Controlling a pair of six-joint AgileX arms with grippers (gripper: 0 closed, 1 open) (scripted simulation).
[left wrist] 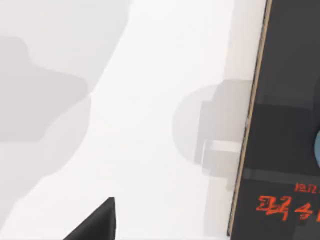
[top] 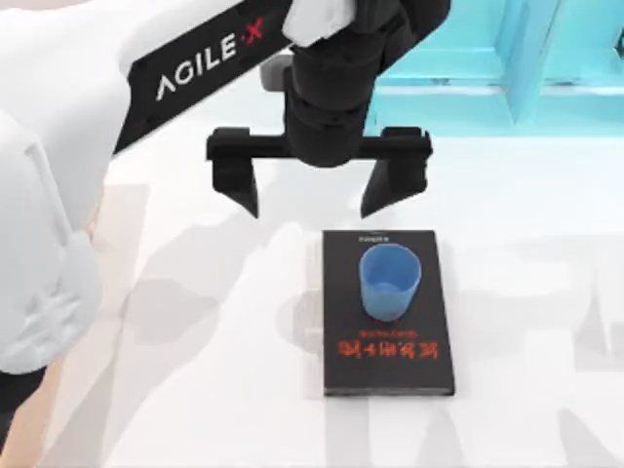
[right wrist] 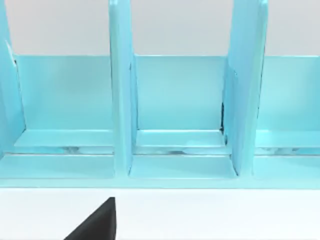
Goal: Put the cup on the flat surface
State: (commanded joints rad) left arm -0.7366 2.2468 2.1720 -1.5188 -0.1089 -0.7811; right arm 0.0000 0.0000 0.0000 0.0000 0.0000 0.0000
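Light-blue cup (top: 389, 282) standing upright on the black book (top: 388, 366) with red lettering, which lies flat on the white tabletop (top: 214, 390). Left gripper (top: 317, 200) hovers just beyond the book's far edge, fingers spread wide, apart from the cup. Turquoise divided rack (right wrist: 175, 115) behind.

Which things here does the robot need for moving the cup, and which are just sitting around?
For the job:
- cup, standing on the black book
- white tabletop, where it goes
- left gripper, fingers open, hovering behind the book

Just there:
- black book with red lettering
- light-blue rack at the back
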